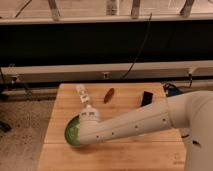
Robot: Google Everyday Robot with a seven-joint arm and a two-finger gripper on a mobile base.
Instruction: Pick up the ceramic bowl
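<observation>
The green ceramic bowl sits near the front left of the wooden table. Only its left part shows, because my white arm covers the rest. My gripper is at the end of the arm, right over the bowl's near right side. Its tip is hidden against the bowl.
A white bottle-like item lies on the table behind the bowl. A reddish-brown oblong thing lies at the back middle, and a black object and a blue item at the back right. A dark wall with cables runs behind.
</observation>
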